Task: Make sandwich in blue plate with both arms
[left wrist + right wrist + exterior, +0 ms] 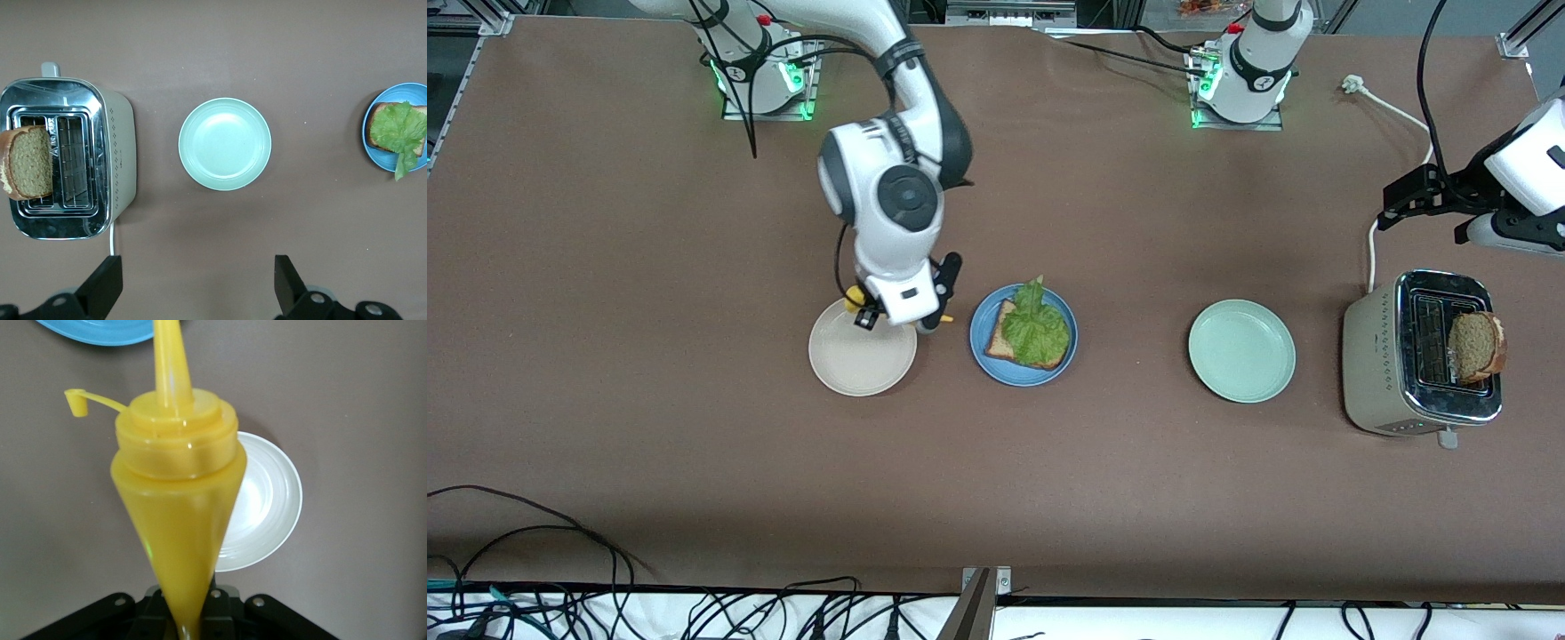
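The blue plate (996, 372) holds one brown bread slice (1000, 338) with a frilly green lettuce leaf (1036, 329) on top. They also show in the left wrist view: the plate (369, 137) and the lettuce (400, 130). A second bread slice (1476, 345) stands in the toaster (1374, 356). My right gripper (898, 316) is shut on a yellow squeeze bottle (177, 507), held over the edge of the beige plate (863, 360), nozzle toward the blue plate. My left gripper (1423, 213) is open and empty, high over the table beside the toaster.
An empty pale green plate (1241, 350) lies between the blue plate and the toaster. The toaster's white cord (1392, 111) runs toward the left arm's base. The bottle's cap (77, 403) hangs open on its tether. Cables lie along the table edge nearest the front camera.
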Tool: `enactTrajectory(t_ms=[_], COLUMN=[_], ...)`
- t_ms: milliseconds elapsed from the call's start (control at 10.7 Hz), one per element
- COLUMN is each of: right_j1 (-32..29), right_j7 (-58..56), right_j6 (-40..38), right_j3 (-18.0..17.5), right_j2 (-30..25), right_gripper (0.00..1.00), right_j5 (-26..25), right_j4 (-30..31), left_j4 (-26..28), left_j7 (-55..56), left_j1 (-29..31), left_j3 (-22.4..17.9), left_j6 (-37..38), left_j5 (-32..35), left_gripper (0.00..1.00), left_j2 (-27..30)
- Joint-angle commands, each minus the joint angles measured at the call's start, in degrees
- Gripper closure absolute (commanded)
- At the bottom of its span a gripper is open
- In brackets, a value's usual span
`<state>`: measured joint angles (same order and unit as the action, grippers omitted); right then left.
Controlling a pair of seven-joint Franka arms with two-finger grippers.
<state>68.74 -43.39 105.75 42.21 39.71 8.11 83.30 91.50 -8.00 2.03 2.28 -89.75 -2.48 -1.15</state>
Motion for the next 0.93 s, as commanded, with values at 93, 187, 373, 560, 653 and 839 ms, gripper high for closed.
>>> enactTrajectory(t_ms=[93,187,373,560,653,839], right_j1=[6.5,7.7,9.3,10.6,10.9,11.0], right_j7=[6.1,8.1,9.3,10.7,10.7,11.4], right_j6=[-6.8,-9.0,-10.8,-11.5,-11.9,-11.9], right_j3=[3.9,3.8,3.8,3.8,3.7,3.6], right_j2=[10.0,12.8,17.0,19.3,20.3,21.8], right_gripper=[1.0,1.0,1.0,1.0,1.0,1.0], right_j5=[-7.8,-10.7,-14.0,-18.0,-18.6,-20.2], right_j4=[-8.5,-10.9,-12.9,-13.1,-13.5,-13.8], left_j4=[-0.1,-0.1,-0.1,-0.1,-0.1,-0.1], left_j7=[0.4,0.4,0.4,0.4,0.4,0.4], left_j1=[0.3,0.3,0.3,0.3,0.3,0.3], left_j3=[0.3,0.3,0.3,0.3,0.3,0.3], left_j6=[0.5,0.5,0.5,0.5,0.5,0.5], left_j5=[0.9,0.9,0.9,0.9,0.9,0.9], left_gripper=[0.0,0.0,0.0,0.0,0.0,0.0], left_j2=[0.5,0.5,0.5,0.5,0.5,0.6])
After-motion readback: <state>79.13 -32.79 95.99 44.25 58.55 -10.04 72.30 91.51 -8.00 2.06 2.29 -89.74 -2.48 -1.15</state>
